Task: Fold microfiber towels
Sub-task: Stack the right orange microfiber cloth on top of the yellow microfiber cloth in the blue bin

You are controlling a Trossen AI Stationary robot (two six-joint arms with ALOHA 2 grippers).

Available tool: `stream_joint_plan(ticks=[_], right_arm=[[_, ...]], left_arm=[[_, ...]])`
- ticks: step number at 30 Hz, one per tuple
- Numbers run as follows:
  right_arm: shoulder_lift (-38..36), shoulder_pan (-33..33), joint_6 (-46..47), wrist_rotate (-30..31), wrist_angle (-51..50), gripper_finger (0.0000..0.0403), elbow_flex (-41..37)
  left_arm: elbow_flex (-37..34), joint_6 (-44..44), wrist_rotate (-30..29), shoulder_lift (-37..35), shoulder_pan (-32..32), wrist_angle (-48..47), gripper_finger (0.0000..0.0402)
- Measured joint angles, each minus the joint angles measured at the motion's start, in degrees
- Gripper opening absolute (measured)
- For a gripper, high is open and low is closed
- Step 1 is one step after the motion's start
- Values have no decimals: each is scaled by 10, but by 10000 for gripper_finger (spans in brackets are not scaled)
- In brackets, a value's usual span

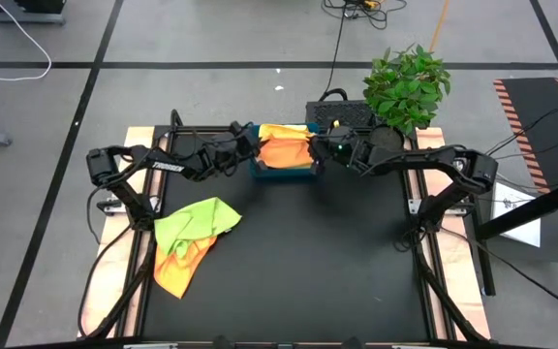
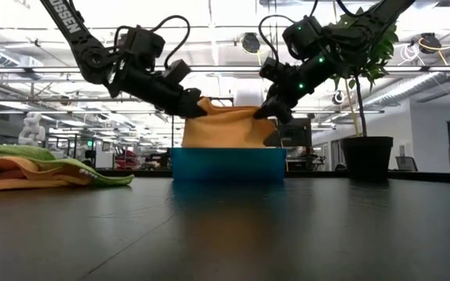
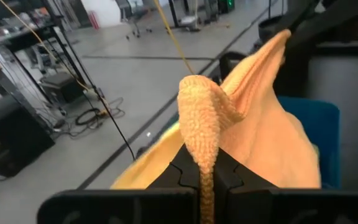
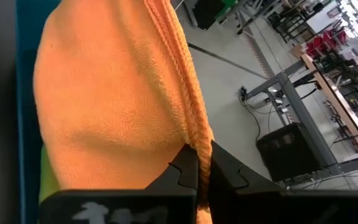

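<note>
The orange towel (image 1: 284, 150) is nubby, looped microfiber, hanging in a soft sagging sheet over the rigid blue tray (image 2: 228, 165) at the far edge of my black surface (image 1: 298, 271). My left end effector (image 3: 206, 169) pinches one bunched corner just beside the tray's left end; my right end effector (image 4: 202, 167) clamps the ribbed hem at the tray's right end. Both arms reach inward, wrists angled down, with the cloth stretched between them above the tray. Well apart from the tray, toward my left front, a crumpled lime green towel (image 1: 197, 218) lies on another orange towel (image 1: 180, 271).
</note>
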Motion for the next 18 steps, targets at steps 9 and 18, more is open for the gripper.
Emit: stream_joint_plan(ticks=[9,18], right_arm=[[0,-3,-4,-3,-12,0,0],[0,20,-9,14,-47,0,0]], left_arm=[[0,-19,2,0,-2,-19,1],[1,-47,23,40,8,-14,1]])
